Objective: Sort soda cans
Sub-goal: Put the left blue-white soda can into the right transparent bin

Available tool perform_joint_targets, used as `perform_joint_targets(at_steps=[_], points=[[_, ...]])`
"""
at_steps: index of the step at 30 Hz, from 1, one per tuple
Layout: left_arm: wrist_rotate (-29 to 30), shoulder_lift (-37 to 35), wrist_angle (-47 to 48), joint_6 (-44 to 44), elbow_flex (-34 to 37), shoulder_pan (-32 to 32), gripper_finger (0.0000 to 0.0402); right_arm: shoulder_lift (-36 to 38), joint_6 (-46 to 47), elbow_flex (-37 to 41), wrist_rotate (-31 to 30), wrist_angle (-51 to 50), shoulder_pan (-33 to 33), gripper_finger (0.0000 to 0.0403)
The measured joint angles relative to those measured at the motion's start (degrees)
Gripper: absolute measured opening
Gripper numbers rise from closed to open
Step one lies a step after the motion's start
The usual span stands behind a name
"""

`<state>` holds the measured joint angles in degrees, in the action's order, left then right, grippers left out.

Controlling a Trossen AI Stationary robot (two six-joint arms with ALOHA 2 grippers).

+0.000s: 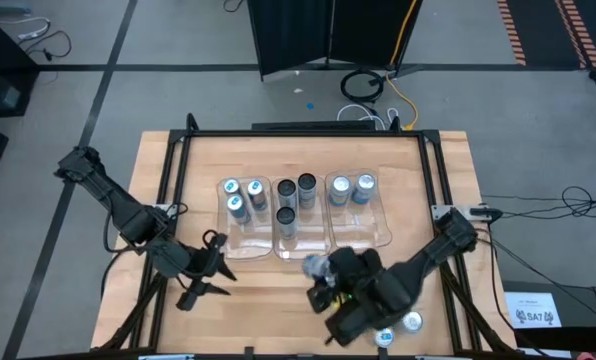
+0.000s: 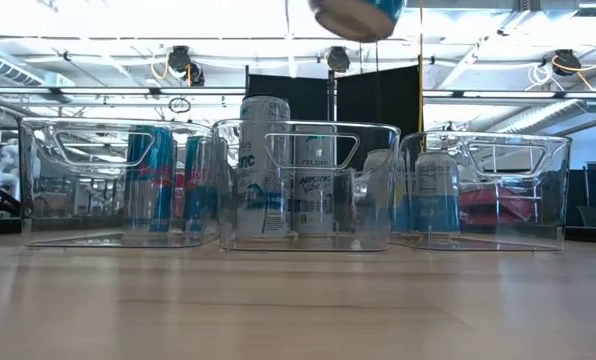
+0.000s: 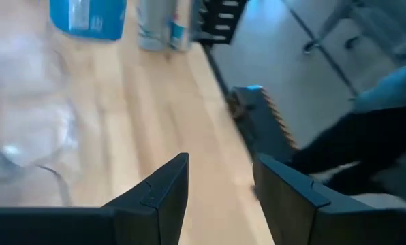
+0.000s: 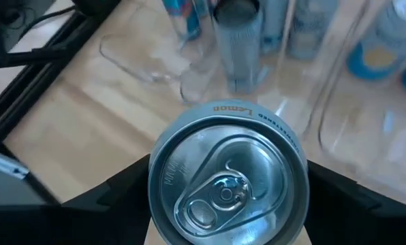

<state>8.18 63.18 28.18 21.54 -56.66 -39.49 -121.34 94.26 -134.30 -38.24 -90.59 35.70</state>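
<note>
at 6 o'clock of the clear plastic trays (image 1: 363, 238), right gripper (image 4: 227, 224) clamps a silver-topped metal soda can (image 4: 228, 180); left gripper (image 3: 220, 194) empty, parted; can could clip the tray wall if lowered early.

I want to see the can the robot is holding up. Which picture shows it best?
The right wrist view: the held can fills it, top and pull tab clear. The high view shows it small; the low view only its bottom. The left wrist view misses it.

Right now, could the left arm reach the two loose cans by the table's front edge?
Probably not easily. The loose cans lie on the right side, and the right gripper, holding a can, stands between. The left gripper hangs open far left.
</note>
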Motion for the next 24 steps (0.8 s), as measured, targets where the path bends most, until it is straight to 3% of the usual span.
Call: perform_joint_targets(at_steps=[5,11,16,20,24], points=[[4.0,0.0,-0.2,-3.0,0.0,4.0,0.0173,2.0,-9.7,0.1,-1.5,0.4,-3.9,0.0280],[2.2,0.0,-1.7,-8.4,0.0,12.3,0.0173,5.7,-26.2,0.0,-2.1,0.5,-10.6,0.0281],[0.5,-0.1,-2.4,-11.5,0.0,20.3,0.0173,8.7,-37.0,0.8,1.9,0.8,-15.8,0.0281],[-1.7,-0.3,-3.0,-13.1,0.0,26.0,0.0173,13.9,-40.4,9.2,3.8,0.7,-19.2,0.0281],[-4.1,-0.3,-3.7,-14.5,0.0,30.1,0.0173,23.1,-37.5,25.1,4.7,0.7,-21.6,0.0281]])
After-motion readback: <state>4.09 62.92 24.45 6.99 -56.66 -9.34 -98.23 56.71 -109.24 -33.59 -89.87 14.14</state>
